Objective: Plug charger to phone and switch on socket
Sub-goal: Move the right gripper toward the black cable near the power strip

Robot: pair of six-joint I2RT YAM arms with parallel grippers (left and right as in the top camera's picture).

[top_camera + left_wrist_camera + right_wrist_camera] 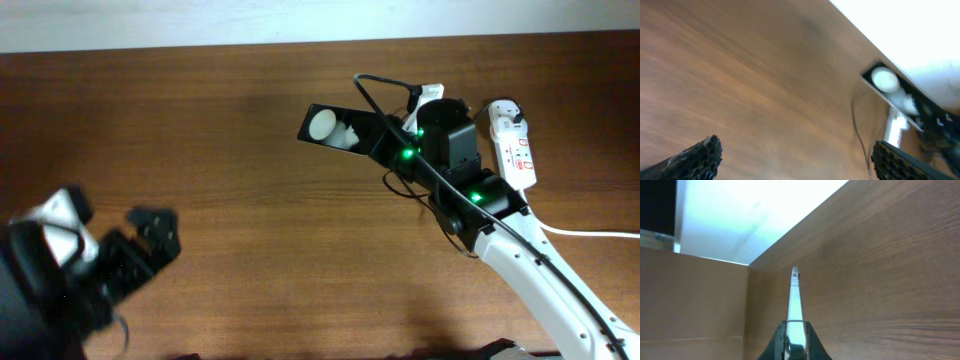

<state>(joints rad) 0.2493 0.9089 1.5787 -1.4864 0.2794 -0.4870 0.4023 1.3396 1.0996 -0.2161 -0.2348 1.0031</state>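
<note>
Phone (335, 127) is up off the desk (200, 150), pinched at one end by the right tool (378, 141); the right wrist view shows it edge-on, a thin silvery edge clamped between the jaws and running straight out from them. Seen from overhead, its long axis goes from the tool out to the upper left, with the two white circles facing up and the free end pointing away from the right arm. Charger (385, 83) is a thin black cable mostly hidden behind the right arm, leading to the white socket; plug tip too small to find, and cannot tell if the adapter is seated in anything. Socket (518, 152) lies flat on the right side of the desk, long axis near to far, thick white cord (600, 233) trailing off right; switch state unreadable. Left tool (140, 250) hangs at the lower left, well apart from everything, fingers (700, 155) spread wide with nothing between. Judgement: right arm is far nearer phone, cable and socket, but it is busy holding, so the plug-in turns on getting the cable tip to the phone's free end, which the left arm would have to cross the desk for. No containers in view
</note>
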